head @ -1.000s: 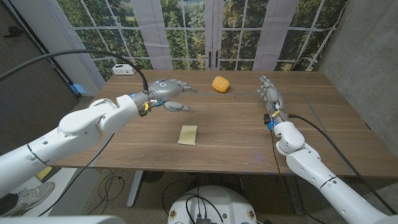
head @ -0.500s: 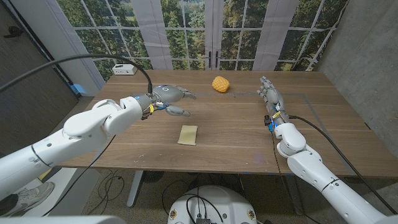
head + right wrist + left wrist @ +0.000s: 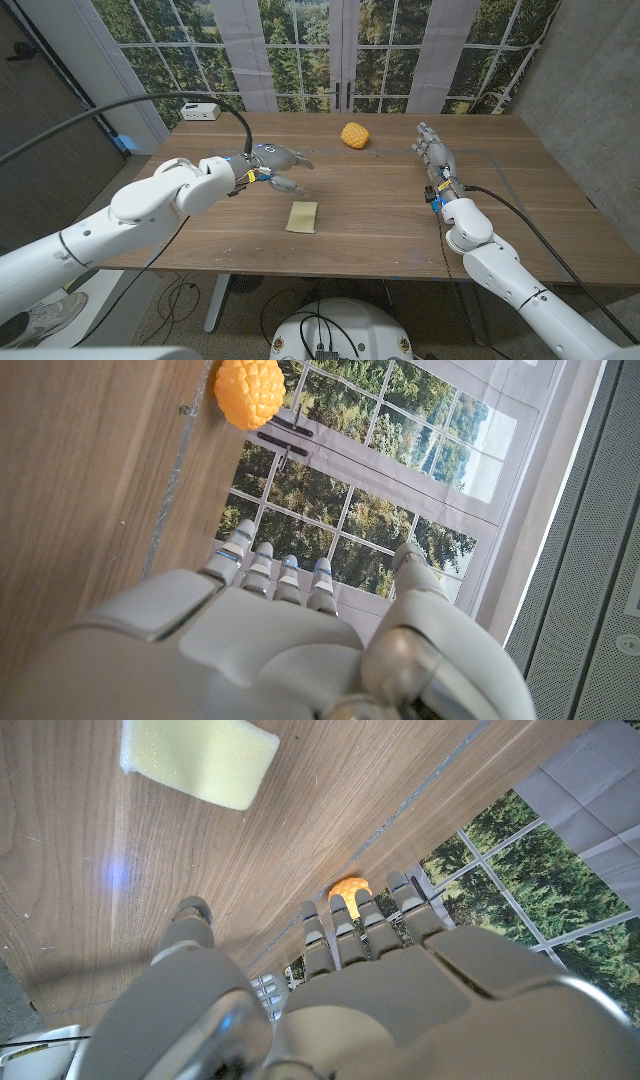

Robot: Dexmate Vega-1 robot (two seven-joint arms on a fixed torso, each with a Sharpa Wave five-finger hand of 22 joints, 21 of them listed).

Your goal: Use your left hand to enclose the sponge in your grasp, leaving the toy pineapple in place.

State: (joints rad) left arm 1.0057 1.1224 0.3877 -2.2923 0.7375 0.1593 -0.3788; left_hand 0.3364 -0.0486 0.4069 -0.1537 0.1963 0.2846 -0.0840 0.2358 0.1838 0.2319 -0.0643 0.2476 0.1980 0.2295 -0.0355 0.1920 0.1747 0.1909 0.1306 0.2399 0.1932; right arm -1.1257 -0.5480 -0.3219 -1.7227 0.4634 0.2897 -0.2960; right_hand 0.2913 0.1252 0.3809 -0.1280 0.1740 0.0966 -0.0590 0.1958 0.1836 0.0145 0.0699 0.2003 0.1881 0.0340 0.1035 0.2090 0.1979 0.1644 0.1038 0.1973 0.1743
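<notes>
- My left hand point(image 3: 276, 166) hovers above the table point(image 3: 380, 215) with its fingers spread and nothing in them; in the left wrist view the fingers point(image 3: 362, 925) reach out apart over bare wood
- The sponge point(image 3: 302, 216) lies flat on the table, nearer to me than the left hand and a little toward the table's middle; hand and sponge are near but not touching; I judge the coming move must bring the hand back toward me and down onto it
- The sponge's long axis runs roughly away from me, tilted slightly; in the left wrist view the sponge point(image 3: 197, 758) shows as a pale yellow block ahead of the thumb side, so the palm is not yet over it
- The left hand is far the nearer of the two; my right hand point(image 3: 434, 152) stands well apart at the table's other side, fingers loosely parted and holding nothing, as the right wrist view also shows point(image 3: 290, 630)
- The toy pineapple point(image 3: 352, 134) sits beyond the sponge toward the far edge, well apart from both; my fingers point toward it, but at that distance I judge little risk of a knock
</notes>
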